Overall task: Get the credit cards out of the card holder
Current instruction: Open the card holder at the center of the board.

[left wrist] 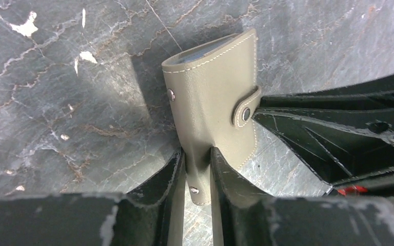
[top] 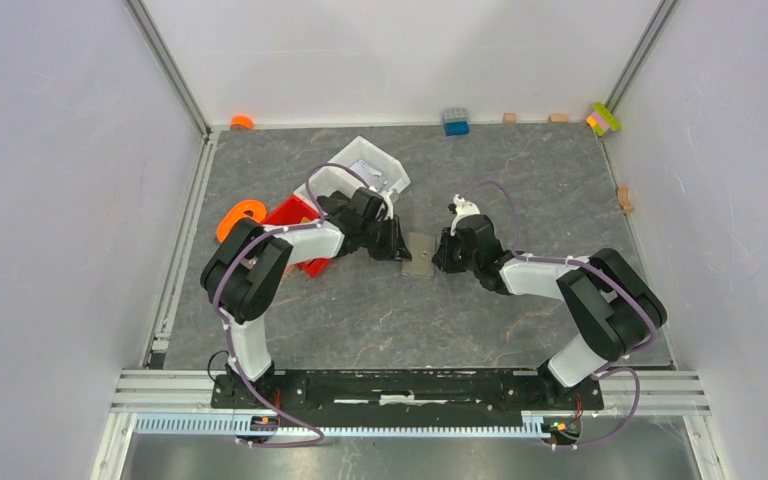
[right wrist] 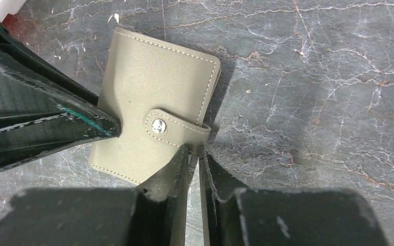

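Left gripper: its two dark fingers are closed on the near edge of the card holder, one finger against each face, with a rivet of the holder showing between them. Right gripper: its fingers stand close together with only a narrow gap, their tips at the fold of the holder's snap strap; whether they pinch the strap cannot be told.

The card holder is a taupe bifold with pale stitching. It is shut, with the strap buttoned across its front. It sits between the two grippers near the middle of the counter, the left gripper at one side edge and the right gripper at the opposite, strap edge. A thin pale-blue sliver at its far open end, seen from the left wrist, is all that shows of the credit cards.

Behind the left arm, a red bin and a white bin lie touching, with an orange ring just beside the red one. Small coloured blocks line the far edge of the counter.
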`<control>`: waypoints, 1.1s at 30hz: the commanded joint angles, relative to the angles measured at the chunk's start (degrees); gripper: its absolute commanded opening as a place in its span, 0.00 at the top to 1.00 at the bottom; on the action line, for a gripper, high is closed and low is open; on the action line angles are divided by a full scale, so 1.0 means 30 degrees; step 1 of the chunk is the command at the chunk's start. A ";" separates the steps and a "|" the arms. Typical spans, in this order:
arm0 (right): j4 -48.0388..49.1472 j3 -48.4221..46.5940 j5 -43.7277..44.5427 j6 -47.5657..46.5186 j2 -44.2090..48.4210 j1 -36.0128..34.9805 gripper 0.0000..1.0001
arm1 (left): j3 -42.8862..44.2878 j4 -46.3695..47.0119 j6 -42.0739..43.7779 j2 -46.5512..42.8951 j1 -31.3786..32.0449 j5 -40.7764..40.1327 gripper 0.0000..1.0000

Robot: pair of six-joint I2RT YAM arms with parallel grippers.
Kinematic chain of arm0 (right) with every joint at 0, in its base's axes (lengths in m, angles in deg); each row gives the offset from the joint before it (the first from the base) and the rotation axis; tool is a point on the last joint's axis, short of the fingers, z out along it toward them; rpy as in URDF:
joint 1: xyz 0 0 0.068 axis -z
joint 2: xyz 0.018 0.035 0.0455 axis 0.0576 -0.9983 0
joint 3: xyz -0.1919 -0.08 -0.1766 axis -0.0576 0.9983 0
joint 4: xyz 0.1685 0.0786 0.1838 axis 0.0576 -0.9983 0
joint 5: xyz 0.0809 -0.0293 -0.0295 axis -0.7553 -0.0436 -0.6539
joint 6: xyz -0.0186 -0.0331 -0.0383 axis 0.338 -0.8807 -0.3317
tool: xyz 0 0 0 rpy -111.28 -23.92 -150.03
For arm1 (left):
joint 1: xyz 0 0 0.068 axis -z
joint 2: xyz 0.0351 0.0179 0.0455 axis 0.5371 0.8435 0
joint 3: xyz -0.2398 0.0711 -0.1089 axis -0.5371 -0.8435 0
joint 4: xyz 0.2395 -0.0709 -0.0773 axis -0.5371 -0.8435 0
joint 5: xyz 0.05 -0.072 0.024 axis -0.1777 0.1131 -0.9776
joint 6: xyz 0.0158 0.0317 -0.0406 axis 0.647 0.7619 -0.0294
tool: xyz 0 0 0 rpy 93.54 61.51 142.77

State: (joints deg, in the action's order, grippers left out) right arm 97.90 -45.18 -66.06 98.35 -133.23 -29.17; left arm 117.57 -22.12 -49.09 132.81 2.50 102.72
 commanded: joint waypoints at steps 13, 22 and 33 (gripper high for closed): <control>0.2821 0.2067 -0.0349 -0.0576 0.2541 -0.0105 0.20 | -0.2578 0.3196 -0.1354 -0.3276 0.0350 0.0778 0.90; 0.2338 0.1234 -0.0498 -0.0560 0.1629 -0.0218 0.23 | -0.2166 0.3529 -0.1687 -0.2406 0.0628 0.1851 0.91; -0.2472 -0.0731 0.5393 -0.0161 0.0998 -0.0609 0.35 | -0.2156 0.2035 -0.1511 -0.3098 0.0641 -0.1032 0.98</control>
State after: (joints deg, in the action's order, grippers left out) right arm 97.18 -44.26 -61.69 97.11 -129.88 -30.85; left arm 109.97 -15.06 -52.70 125.69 3.98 102.92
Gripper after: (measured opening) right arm 0.664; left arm 0.196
